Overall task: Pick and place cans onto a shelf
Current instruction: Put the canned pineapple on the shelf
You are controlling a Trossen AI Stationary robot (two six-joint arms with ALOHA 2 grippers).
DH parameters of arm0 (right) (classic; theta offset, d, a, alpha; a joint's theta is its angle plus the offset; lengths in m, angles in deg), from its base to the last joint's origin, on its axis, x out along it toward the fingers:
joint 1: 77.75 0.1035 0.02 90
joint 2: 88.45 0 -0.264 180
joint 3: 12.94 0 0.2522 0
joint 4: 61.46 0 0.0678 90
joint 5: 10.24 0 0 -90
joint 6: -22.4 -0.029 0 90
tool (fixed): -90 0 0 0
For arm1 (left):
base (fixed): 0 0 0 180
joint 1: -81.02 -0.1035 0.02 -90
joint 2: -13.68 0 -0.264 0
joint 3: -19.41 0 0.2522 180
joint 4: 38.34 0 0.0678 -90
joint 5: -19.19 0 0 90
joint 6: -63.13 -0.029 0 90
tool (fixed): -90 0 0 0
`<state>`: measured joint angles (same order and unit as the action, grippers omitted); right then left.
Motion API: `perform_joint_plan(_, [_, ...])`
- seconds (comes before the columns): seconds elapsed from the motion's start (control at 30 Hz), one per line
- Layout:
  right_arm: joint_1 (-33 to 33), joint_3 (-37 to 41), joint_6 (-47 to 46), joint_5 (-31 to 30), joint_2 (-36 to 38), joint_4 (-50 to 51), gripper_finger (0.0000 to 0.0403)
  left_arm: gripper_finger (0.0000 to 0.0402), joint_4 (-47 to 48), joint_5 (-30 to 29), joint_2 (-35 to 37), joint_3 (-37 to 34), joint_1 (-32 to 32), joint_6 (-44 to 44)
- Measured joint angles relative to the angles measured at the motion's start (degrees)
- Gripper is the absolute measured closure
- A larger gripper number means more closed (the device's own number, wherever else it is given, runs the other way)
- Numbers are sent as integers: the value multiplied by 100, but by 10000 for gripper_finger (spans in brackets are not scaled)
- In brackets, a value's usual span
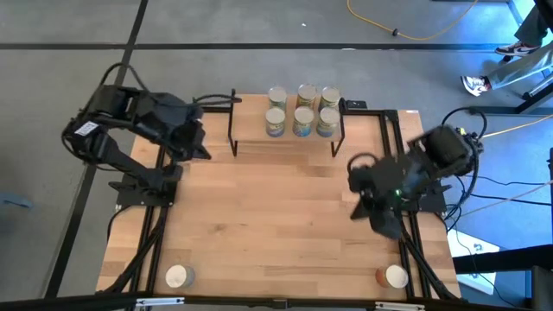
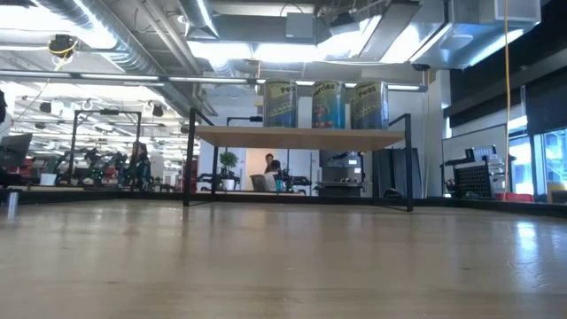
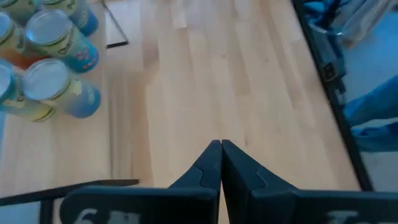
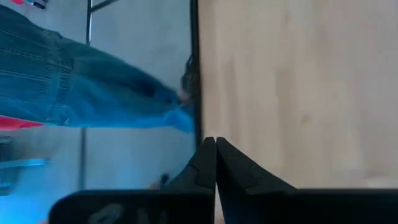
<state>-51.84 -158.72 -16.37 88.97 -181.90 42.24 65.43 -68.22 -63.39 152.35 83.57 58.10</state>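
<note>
Several cans (image 1: 302,111) stand upright on the light-wood shelf (image 1: 285,142) at the table's far middle. In the low view three of them (image 2: 326,105) show in a row on the shelf board (image 2: 301,136). Two more cans stand on the table near its near edge, one at the left (image 1: 177,276) and one at the right (image 1: 396,276). My left gripper (image 3: 221,148) (image 1: 200,142) is shut and empty, left of the shelf. My right gripper (image 4: 215,144) is shut and empty, over the table's right side (image 1: 361,177).
Black rails (image 1: 393,130) run along the table's sides. The shelf's thin black legs (image 2: 189,159) stand on the tabletop. A person in blue jeans (image 4: 74,81) stands on the floor beyond the table's right edge. Bare wood (image 1: 276,225) lies between the arms.
</note>
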Motion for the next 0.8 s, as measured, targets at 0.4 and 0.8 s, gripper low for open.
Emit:
perform_joint_plan(0.4, [1348,1486,-2254,516,-8,6,398,401,2,246,601,-956,878,951])
perform_joint_plan(0.8, [1568,3735,-1651,1291,-12,14,331,401,-150,77,566,-1122,1134,1680])
